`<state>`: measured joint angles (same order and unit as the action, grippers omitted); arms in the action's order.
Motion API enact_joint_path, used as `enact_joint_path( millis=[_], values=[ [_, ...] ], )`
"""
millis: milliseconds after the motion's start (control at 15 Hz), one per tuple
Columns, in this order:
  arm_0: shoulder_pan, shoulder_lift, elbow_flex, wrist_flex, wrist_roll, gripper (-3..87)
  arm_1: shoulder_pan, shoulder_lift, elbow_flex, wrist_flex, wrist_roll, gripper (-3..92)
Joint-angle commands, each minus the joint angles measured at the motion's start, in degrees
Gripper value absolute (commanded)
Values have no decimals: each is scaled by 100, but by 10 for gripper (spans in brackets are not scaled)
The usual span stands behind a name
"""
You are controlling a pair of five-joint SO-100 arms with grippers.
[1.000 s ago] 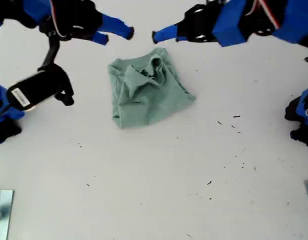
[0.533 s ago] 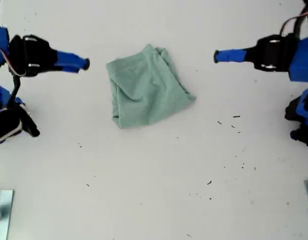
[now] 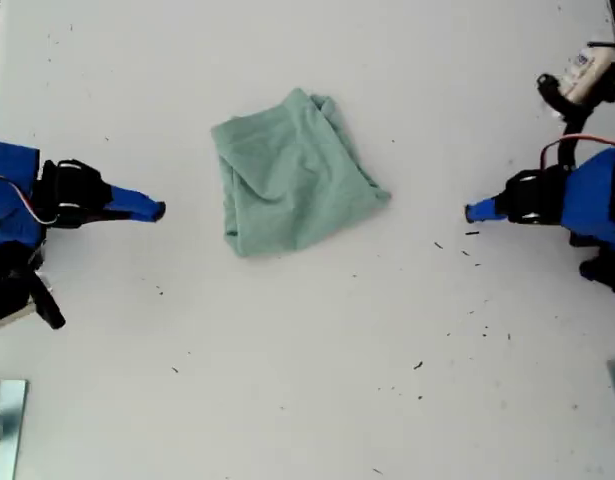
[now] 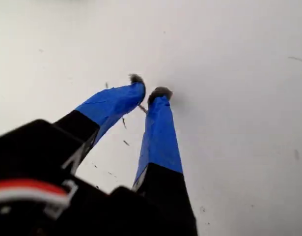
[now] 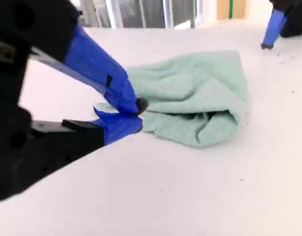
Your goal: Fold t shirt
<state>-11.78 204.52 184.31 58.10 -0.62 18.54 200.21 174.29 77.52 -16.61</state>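
The t shirt lies as a folded pale mint-green bundle on the white table, a little above the middle of the exterior view; neither gripper touches it. My second gripper is at the exterior view's left, shut on nothing, its tips a short way from the shirt's edge. In the second wrist view its blue tips meet in front of the t shirt. My first gripper is at the exterior view's right, shut and empty, well apart from the cloth, its tips hovering over bare table.
Small dark specks dot the table near my first gripper and toward the exterior view's lower right. A metal object sits at that view's lower left corner. A white-and-black part of an arm shows at its upper right.
Both arms have drawn away from the shirt, outward to the sides and lower in the exterior view. The cloth's rumpled top, seen a second ago, now lies flat.
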Motion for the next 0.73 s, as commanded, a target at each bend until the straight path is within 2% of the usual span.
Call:
enact_joint_path(
  millis=[0, 67, 200, 267, 667],
  values=[
    [334, 176, 141, 105, 659, 70, -62, 53, 334, -35, 9, 49],
    [448, 176, 141, 105, 686, 88, -62, 53, 334, -35, -88, 52],
    [606, 176, 141, 105, 686, 89, 9, 53, 334, -18, -2637, 56],
    [642, 176, 141, 105, 686, 89, 0, 53, 334, -9, -2892, 49],
    [650, 176, 141, 105, 686, 89, -9, 53, 334, -9, -2874, 49]
  ],
)
